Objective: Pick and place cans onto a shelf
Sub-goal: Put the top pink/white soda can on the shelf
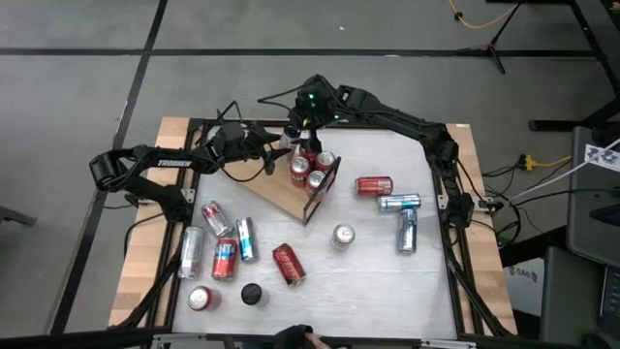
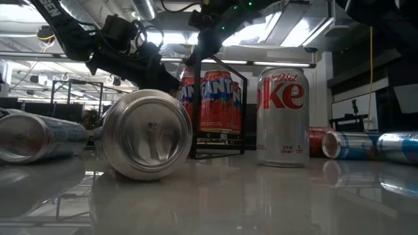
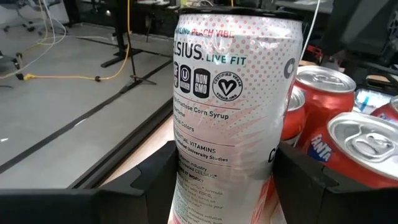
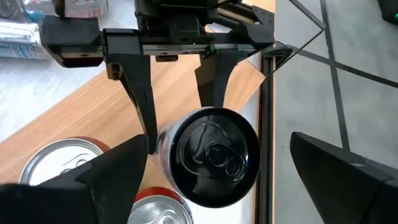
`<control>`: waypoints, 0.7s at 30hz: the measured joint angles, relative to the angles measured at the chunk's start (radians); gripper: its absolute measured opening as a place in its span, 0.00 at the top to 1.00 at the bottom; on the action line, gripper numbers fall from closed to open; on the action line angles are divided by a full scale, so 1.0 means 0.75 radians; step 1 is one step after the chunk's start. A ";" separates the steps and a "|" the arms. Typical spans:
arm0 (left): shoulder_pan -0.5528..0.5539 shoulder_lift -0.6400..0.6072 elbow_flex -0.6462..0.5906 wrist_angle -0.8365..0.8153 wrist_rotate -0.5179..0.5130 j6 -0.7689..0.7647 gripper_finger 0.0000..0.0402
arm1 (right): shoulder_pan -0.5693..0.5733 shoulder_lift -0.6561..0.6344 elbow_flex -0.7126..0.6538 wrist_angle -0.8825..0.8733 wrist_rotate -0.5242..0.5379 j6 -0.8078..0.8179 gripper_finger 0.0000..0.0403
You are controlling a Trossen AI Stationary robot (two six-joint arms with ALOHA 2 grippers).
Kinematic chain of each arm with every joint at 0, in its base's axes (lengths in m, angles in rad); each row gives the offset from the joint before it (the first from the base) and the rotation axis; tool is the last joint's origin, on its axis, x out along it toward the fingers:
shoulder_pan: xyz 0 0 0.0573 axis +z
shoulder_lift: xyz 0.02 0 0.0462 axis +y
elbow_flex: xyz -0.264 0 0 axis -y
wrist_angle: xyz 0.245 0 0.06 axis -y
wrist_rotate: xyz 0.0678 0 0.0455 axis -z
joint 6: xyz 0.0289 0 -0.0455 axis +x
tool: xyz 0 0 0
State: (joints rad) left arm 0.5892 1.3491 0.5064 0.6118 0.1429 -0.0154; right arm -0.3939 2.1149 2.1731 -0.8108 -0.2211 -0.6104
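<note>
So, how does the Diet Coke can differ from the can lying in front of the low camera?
The Diet Coke can stands upright on the table, showing its side with the printed logo. The lying can rests on its side, with one round silver end facing the camera, so no label shows. The lying can is nearer to the camera; the Diet Coke can stands further back. The Diet Coke can is silver, the lying can red; both rest on the white table.

High view: straight down over the table. Low view: tabletop level, facing the room. Both wrist views sit close on one slim can on the shelf.
</note>
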 joint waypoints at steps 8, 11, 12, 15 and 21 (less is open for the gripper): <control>0.000 -0.002 0.000 0.062 0.011 0.002 0.48 | 0.000 0.021 0.000 -0.001 0.000 0.003 0.05; -0.003 -0.002 0.000 0.070 0.011 0.002 0.48 | 0.000 0.023 0.000 -0.002 0.001 0.003 0.05; -0.005 -0.002 0.000 0.076 0.010 0.005 0.48 | 0.000 0.023 0.000 0.000 0.000 0.003 0.05; -0.018 -0.002 0.000 0.078 0.010 0.032 0.48 | 0.000 0.023 0.000 -0.002 0.000 0.004 0.05; -0.031 -0.002 0.000 0.087 0.006 0.036 0.48 | 0.003 0.023 0.000 -0.003 -0.001 0.004 0.05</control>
State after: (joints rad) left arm 0.5660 1.3479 0.5064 0.6769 0.1472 0.0113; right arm -0.3920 2.1319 2.1731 -0.8127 -0.2220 -0.6075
